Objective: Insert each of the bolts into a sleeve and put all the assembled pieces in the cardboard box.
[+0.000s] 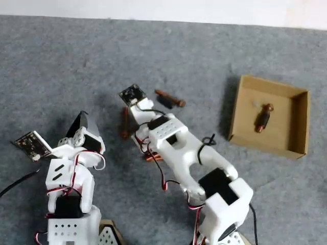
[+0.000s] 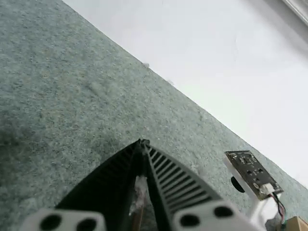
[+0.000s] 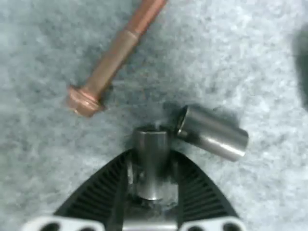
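On the bench [image 1: 61, 61], the right gripper [image 3: 150, 161] clamps a sleeve [image 3: 150, 144] just beside a second sleeve [image 3: 211, 132] and a bolt [image 3: 113, 57]. The left gripper [image 2: 143, 147] is clenched. One assembled piece [image 1: 263, 117] lies in the cardboard box [image 1: 299, 122].

From the high view we are looking steeply down over the grey mat [image 1: 61, 56], with the arm bases [image 1: 71, 229] lying at the bottom edge and a pale surface [image 1: 163, 7] running along the top. From the left wrist we are looking low and tilted past the left gripper [image 2: 143, 143], its fingers pressed together, out across the mat to that pale surface. There we are catching the right arm's camera board [image 2: 251, 173], which we are also seeing from above. From the right wrist we are peering straight down, very near the mat, with the sleeve [image 3: 150, 163] clamped in the right gripper [image 3: 151, 156] sitting large in the foreground.
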Available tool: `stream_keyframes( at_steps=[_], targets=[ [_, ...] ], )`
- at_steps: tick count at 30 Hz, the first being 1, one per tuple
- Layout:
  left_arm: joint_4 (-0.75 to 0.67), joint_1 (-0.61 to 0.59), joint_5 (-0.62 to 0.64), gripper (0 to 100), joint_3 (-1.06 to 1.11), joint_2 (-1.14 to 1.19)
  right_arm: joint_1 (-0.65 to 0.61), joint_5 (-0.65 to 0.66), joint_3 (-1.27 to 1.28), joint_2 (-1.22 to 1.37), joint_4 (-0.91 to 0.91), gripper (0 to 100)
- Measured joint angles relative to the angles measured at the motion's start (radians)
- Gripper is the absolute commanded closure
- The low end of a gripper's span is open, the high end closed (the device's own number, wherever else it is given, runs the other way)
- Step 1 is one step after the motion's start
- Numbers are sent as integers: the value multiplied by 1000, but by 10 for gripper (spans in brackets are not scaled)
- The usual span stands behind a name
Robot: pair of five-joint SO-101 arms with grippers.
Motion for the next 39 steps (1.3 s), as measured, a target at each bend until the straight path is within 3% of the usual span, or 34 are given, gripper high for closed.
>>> stream_keyframes(
  at_steps=[10, 23, 39],
  targets=[
    [0, 0, 0, 986, 0, 0, 25, 0, 57, -120, 5, 995],
    [0, 0, 0, 986, 0, 0, 186, 0, 724, -905, -322, 995],
    [0, -34, 0, 987, -2, 0, 351, 0, 1155, -1548, -344, 995]
  ],
)
